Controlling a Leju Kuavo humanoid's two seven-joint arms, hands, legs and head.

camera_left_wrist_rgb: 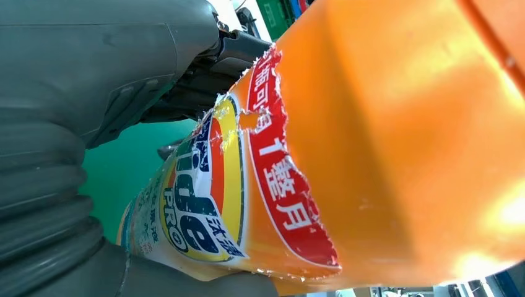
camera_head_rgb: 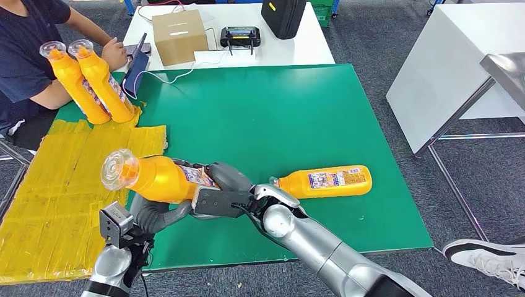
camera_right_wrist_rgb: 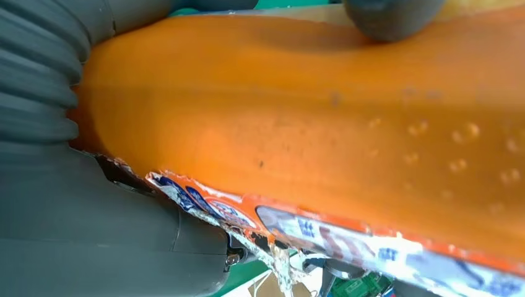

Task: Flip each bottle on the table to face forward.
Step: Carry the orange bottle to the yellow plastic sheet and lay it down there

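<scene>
Both hands are on 1 orange detergent bottle (camera_head_rgb: 158, 178), lifted off the green table (camera_head_rgb: 260, 117): left hand (camera_head_rgb: 155, 213) grips from below, right hand (camera_head_rgb: 226, 189) wraps its base. Another bottle (camera_head_rgb: 325, 181) lies on its side nearby, 2 standing bottles (camera_head_rgb: 93, 83) sit far-left.

Cardboard box (camera_head_rgb: 179, 36) on white table (camera_head_rgb: 309, 46); controller (camera_head_rgb: 240, 36) beside it, black case (camera_head_rgb: 283, 17) further along; seated person (camera_head_rgb: 28, 55) opposite side.
</scene>
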